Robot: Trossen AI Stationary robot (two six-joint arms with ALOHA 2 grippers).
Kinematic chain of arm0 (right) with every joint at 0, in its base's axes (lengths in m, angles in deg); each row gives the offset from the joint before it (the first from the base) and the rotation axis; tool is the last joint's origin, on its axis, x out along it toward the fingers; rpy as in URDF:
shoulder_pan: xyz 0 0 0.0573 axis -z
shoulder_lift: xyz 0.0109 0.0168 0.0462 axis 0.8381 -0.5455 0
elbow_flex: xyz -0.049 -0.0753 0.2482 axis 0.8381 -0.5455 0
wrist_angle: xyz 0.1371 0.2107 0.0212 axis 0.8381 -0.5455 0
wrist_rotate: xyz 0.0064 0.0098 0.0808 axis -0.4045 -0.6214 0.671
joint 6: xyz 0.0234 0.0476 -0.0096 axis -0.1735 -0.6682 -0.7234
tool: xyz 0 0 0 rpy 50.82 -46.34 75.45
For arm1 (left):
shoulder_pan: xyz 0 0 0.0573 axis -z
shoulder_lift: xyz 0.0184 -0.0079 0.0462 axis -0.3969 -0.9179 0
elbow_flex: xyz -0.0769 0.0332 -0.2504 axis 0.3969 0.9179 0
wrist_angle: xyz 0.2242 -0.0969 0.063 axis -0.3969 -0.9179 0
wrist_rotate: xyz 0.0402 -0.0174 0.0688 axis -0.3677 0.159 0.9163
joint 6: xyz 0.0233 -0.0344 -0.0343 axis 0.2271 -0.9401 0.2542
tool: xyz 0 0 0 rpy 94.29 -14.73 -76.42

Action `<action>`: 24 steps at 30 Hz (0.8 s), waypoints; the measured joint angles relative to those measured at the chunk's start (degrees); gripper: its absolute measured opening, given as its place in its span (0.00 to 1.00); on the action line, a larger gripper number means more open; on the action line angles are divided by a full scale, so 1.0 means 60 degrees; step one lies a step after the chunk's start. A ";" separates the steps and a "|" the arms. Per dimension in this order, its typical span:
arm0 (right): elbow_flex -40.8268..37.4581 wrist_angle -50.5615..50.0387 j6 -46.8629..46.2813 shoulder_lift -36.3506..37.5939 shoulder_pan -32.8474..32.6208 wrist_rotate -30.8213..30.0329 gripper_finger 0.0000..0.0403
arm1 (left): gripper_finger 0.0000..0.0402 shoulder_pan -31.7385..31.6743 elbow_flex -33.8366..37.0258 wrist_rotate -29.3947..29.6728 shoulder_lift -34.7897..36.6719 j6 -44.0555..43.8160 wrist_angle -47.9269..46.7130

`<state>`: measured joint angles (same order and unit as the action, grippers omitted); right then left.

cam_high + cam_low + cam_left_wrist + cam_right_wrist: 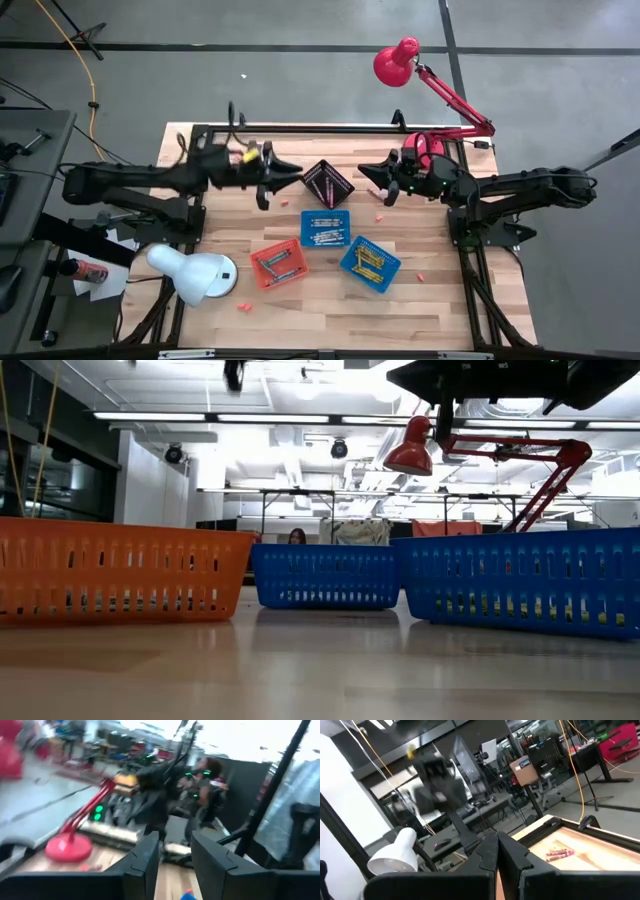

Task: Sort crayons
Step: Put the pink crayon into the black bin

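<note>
Pale butcher-block planks make up the table [330,300], framed by black metal rails and standing on a grey concrete floor. Four small square mesh baskets sit near its middle: a black basket [327,182] turned like a diamond, a blue basket [325,228] just below it, a second blue basket [369,264] tilted to the right, and an orange basket [279,264] to the left. Crayons [326,231], thin short sticks, lie inside all four, and a few loose pink ones [244,306] are scattered on the bare wood around the baskets. The left gripper [290,176] hangs above the table just left of the black basket, its dark blocky fingers [145,865] parted with nothing between them. The right gripper [368,173] hovers just right of the same basket, its fingers [487,855] pressed together, empty. A white dome lamp [192,274] rests at the front left; a red jointed desk lamp [400,60] reaches over the back right corner.
</note>
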<state>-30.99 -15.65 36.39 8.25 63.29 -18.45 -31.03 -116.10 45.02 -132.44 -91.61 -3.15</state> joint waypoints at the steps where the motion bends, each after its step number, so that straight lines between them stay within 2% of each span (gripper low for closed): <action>1: 0.0000 0.0003 0.0026 0.0000 0.0002 -0.0002 0.00 | 0.24 0.0086 0.0496 0.0304 0.0036 -0.0275 0.0448; 4: 0.0000 0.0001 0.0365 0.0000 0.0004 -0.0002 0.00 | 0.23 0.0135 0.1713 0.0594 0.0044 -0.0992 0.2378; 7: 0.0000 -0.0002 0.0427 0.0000 0.0007 -0.0005 0.00 | 0.22 0.0093 0.2212 0.0630 0.0096 -0.0704 0.3575; 11: 0.0000 -0.0010 0.0428 0.0000 0.0004 -0.0005 0.00 | 0.23 0.0067 0.2295 0.0629 0.0061 -0.0164 0.3383; 19: 0.0016 -0.0086 -0.0093 0.0000 0.0022 -0.0004 0.00 | 0.23 0.0069 0.2279 0.0626 0.0074 -0.0135 0.3409; 21: 0.0364 -0.1021 -0.0255 0.0000 0.0069 0.0041 0.00 | 0.23 0.0071 0.2279 0.0626 0.0074 -0.0134 0.3405; 24: 0.1515 -0.3985 0.0321 -0.0071 0.0069 0.0075 0.02 | 0.23 0.0071 0.2279 0.0626 0.0074 -0.0141 0.3402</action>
<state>-21.90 -39.56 38.32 7.82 63.70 -18.00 -30.61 -102.43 48.78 -131.99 -92.46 17.26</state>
